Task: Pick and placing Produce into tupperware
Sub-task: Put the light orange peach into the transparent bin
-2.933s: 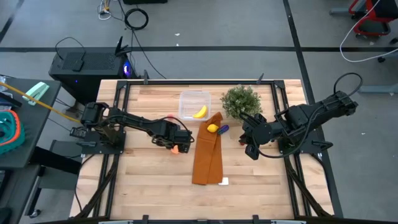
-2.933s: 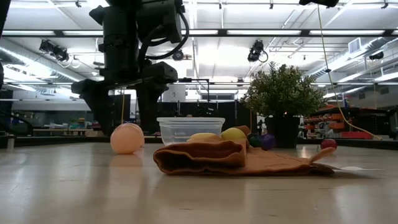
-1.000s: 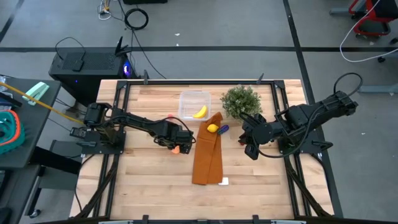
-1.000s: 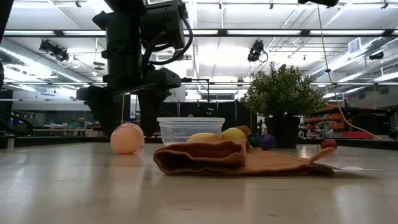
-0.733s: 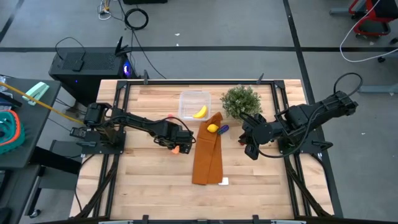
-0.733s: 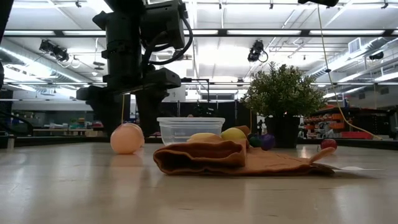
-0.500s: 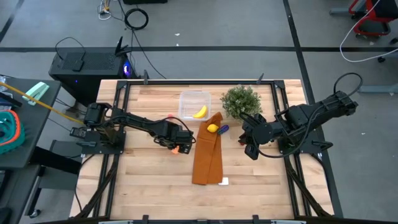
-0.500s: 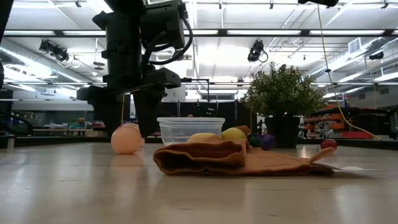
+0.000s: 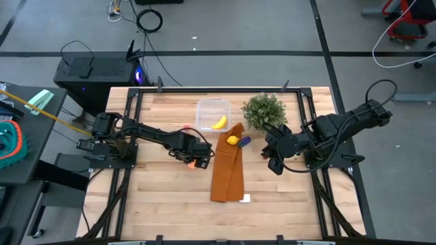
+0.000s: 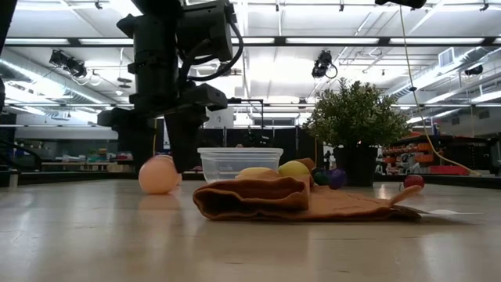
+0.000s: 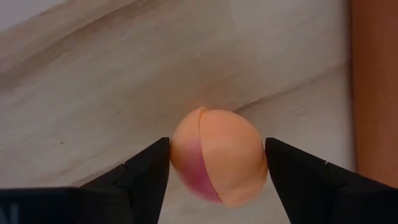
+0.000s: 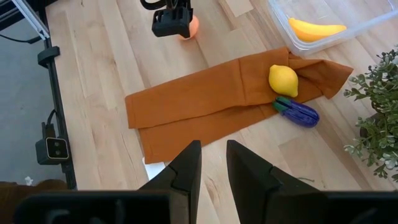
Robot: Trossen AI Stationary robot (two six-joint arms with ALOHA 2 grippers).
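A round orange-pink fruit [image 11: 217,155] sits on the table just left of the orange-brown cloth [image 9: 227,170]. My left gripper [image 9: 196,160] is down over it, a finger on each side. The clear tupperware [image 9: 212,112] stands toward the far edge with the yellow banana [image 9: 219,122] inside. The lemon [image 9: 233,140] and the dark purple piece [image 9: 244,141] lie on the cloth's far end. A small red piece [image 10: 413,181] rests on the table. My right gripper [image 9: 274,163] hangs open over the right side, touching nothing. My left gripper pinches the round fruit across its widest part [image 11: 177,152] between its two fingers [image 11: 149,174], coming from above and pointing down. The fruit's underside [image 10: 158,191] rests on the table.
A green potted plant [image 9: 264,110] stands to the right of the tupperware. The long cloth runs from mid-table toward the near edge, with a white tag [image 9: 245,198] at its near end. Bare wood lies near the front and on the left.
The left gripper's fingers have drawn in against the two sides of the round fruit, which stays on the table and shifts only slightly. The right arm has kept still.
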